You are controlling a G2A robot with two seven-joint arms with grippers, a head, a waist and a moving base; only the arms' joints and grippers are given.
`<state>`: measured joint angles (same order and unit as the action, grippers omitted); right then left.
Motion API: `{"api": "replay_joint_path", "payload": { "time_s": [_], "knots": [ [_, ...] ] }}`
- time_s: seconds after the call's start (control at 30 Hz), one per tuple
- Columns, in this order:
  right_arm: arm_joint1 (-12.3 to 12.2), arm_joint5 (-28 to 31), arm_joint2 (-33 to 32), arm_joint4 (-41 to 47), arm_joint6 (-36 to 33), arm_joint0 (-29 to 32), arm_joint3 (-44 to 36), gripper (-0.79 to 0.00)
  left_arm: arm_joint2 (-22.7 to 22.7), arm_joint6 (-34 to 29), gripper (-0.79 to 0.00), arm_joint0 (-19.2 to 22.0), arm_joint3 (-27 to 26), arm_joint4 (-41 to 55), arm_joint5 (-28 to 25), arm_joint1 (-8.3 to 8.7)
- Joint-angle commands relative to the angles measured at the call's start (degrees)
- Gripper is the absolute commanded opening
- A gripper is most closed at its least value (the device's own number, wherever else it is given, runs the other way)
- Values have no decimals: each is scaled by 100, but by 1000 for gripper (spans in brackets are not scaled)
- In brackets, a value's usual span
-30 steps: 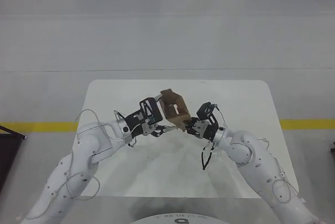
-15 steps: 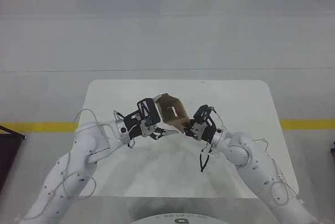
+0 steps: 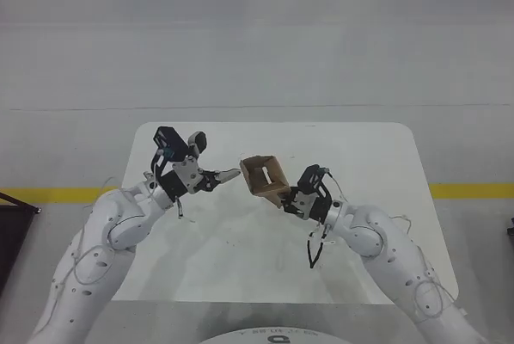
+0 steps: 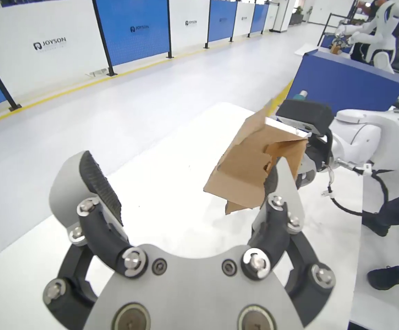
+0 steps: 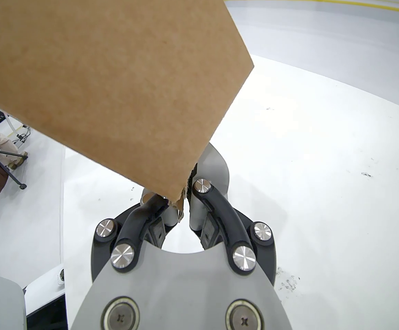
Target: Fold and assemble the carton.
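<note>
The brown cardboard carton (image 3: 264, 176) is held tilted above the white table (image 3: 360, 258), folded partway into an open-ended sleeve. From the top view we look down into its hollow. It sits at the tip of the right gripper (image 3: 290, 205), projecting forward and away from that wrist. The gripper's fingers are pinched together on the carton's nearest lower edge.

In the right wrist view a flat panel of the carton (image 5: 110, 70) rises straight ahead of the right gripper (image 5: 185, 187). Its bottom corner is wedged between the two closed pads, with the table (image 5: 306, 156) visible beyond.

The left gripper (image 3: 214, 159) is on the carton's opposite side, facing it, with its fingers spread wide and nothing between them. From above we see one fingertip pointing at the carton's near wall with a narrow gap between them. The other finger is angled up and away.

In the left wrist view the carton (image 4: 254, 166) lies ahead of the left gripper (image 4: 185, 173) and off toward one finger. That finger's tip overlaps the box's notched flap in the picture. We cannot tell contact from this angle. The table (image 4: 158, 187) shows between the parted fingers.

A yellow floor line (image 3: 480, 189) runs past the table, and blue and white barrier panels (image 4: 134, 32) stand across the hall.
</note>
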<state>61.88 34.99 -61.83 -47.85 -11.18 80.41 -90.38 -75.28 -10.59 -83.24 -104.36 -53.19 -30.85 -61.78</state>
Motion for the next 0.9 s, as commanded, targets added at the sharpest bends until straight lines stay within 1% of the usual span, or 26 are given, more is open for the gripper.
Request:
{"api": "replay_joint_path", "payload": {
  "time_s": [0.0, 0.17, 0.33, 0.47, 0.87],
  "knots": [
    [2, 11, 7, -19, 11, 8, 7, -785, 96, -44, 0, 107, 90, 13, 28, -16],
    [2, 63, 25, -95, 18, 34, -7, -785, 352, -103, 0, 323, 232, -16, -23, -55],
    [7, 51, 45, -147, 16, 45, -36, -785, 503, -176, 0, 443, 388, -7, 7, -82],
    [10, 15, 55, -195, 11, 62, -65, -785, 563, -225, 0, 471, 424, 0, -14, -90],
    [20, -75, 82, -321, 21, 97, -130, -785, 669, -557, 0, 486, 541, 124, 170, -108]
  ]
}}
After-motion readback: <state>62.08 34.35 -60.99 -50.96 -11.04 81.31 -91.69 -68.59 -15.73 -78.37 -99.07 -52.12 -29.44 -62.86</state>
